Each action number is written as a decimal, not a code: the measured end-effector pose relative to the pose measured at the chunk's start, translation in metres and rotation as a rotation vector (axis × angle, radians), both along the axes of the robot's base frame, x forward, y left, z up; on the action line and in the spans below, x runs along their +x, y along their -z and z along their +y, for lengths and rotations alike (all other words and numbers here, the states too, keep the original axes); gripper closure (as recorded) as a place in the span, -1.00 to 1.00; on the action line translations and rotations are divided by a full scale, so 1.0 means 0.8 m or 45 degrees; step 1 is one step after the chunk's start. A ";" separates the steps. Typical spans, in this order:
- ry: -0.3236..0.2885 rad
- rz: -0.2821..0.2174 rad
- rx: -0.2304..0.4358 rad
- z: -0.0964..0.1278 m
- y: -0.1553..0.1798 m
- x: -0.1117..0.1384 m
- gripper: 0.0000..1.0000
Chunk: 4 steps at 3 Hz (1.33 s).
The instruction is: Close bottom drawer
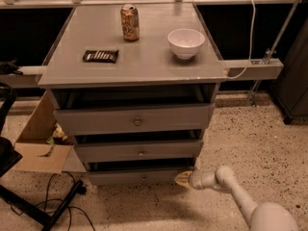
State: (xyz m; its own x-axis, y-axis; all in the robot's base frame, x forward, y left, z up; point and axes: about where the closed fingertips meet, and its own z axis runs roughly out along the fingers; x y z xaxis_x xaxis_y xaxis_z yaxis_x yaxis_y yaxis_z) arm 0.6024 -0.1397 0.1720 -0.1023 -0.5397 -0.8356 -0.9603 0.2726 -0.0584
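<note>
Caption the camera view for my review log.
Claw at the right end of the slightly open bottom drawer; soda can, white bowl and candy bar on top.

Bottom drawer [120,177]: grey, shortest front, tiny centre knob, slightly pulled out. End effector [183,179] at front's right end.

floor: pale speckled terrazzo [250,138]
furniture: grey cabinet [134,66] centre; dark cabinet [293,81] far right
behind: pale rail [250,69], white cable [251,32] draped over it
left: open cardboard box [36,143]; black cables [53,191] on floor
light: dim
gripper [183,179]: low, at grey cabinet's lower right corner
</note>
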 end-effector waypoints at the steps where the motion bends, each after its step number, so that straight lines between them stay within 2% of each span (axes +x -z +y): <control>1: 0.000 0.000 0.000 0.000 0.000 0.000 -0.68; 2: 0.000 0.000 0.000 0.000 0.000 0.000 -1.00; 3: 0.000 0.000 0.000 0.000 0.000 0.000 -1.00; 4: 0.000 0.000 0.000 0.000 0.000 0.000 -0.67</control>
State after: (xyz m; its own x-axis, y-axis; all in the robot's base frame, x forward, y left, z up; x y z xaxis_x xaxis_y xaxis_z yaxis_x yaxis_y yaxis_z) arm 0.6023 -0.1395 0.1719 -0.1023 -0.5396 -0.8357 -0.9604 0.2724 -0.0583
